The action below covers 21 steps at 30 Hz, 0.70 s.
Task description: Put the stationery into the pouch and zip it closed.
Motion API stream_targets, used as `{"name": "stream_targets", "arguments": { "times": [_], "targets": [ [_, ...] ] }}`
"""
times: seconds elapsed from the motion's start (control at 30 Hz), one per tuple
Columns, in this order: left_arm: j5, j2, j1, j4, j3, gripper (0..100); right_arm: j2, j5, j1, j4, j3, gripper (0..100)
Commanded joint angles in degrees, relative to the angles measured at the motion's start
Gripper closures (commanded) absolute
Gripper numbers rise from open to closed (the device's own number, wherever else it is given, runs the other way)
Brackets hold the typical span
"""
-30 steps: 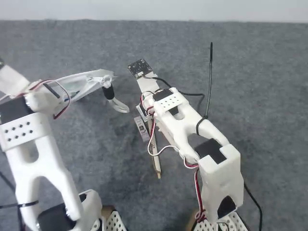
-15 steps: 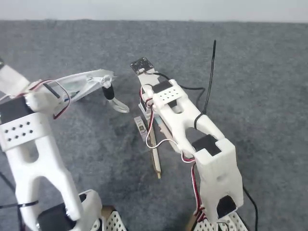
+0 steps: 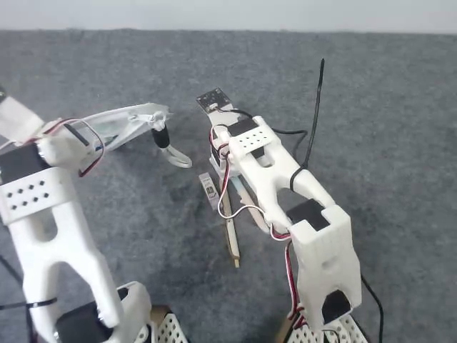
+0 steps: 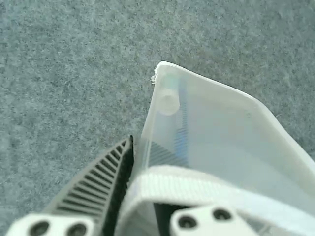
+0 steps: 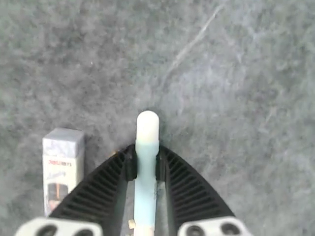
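Pouch, translucent white plastic

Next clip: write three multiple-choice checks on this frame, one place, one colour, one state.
1. Where is the eraser? A in a drawer; B on the carpet beside the right pincer; C on a plate.
2. The held pen's barrel is: A red; B black; C pale blue.
3. The right pincer is: A shut on the pen; B open, empty; C shut on the eraser.
Answers: B, it lies on carpet by the pincer; C, the barrel looks pale blue; A, its jaws clamp the pen.
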Motion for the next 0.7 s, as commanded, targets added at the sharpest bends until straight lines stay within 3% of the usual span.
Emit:
{"name": "stream_targets", "arguments": {
  "times": [0.0,0.67],
  "targets": [
    [0.7,0.6,-1.6,-0.6,0.0,99,-6.1,-0.3,0.7,4.4,-1.3,99.3],
    [0.6,0.5,4.7,0.4,0.0,99,-24.3,-0.3,0.7,17.8,-1.1,99.3]
  ]
}}
